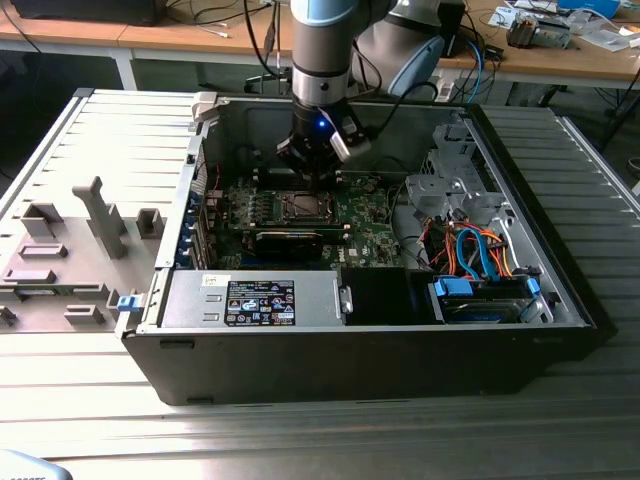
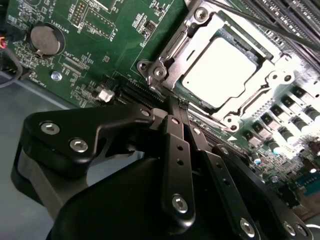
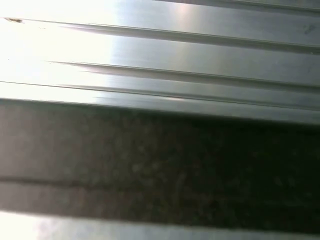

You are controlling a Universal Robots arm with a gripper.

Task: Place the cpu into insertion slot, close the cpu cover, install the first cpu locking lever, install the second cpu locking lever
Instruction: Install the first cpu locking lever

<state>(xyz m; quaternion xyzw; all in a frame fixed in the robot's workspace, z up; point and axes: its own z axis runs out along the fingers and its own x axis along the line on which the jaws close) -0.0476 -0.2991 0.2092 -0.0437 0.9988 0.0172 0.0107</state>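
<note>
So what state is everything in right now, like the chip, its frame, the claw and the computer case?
cpu: seated flat in its socket, silver top showing.
cpu cover: closed down over the cpu, framing it.
claw: shut, holding nothing, tips right by the edge of the cpu cover.
computer case: lying on its side, side panel off, insides exposed.
coin battery: sitting in its round holder on the board.

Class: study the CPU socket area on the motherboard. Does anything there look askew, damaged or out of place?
Nothing stands out. The cpu lies flat and square in the socket, framed by the cpu cover, which is closed over its edges. The gripper, fingers together, sits at the socket's edge. No bent or loose parts show.
</note>
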